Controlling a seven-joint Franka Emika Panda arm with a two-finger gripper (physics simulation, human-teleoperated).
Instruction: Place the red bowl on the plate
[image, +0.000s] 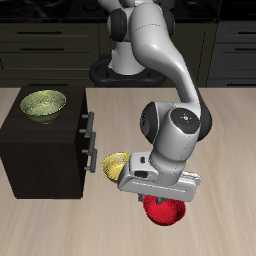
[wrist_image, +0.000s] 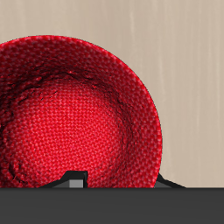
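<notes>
From the front, we are seeing the arm (image: 165, 70) leaning over the desk (image: 230, 150), its tool (image: 160, 196) sitting right above the red bowl (image: 164, 212) near the front edge, a yellow bowl (image: 114, 163) just behind. At the wrist, we are looking into the bowl (wrist_image: 70, 122), which is filling the view; whether the tool is gripping it, we cannot tell.

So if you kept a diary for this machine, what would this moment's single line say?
stage: pincer right over red bowl | grip: unclear | plate: not in view | nearby: yellow bowl, dark cabinet
</notes>
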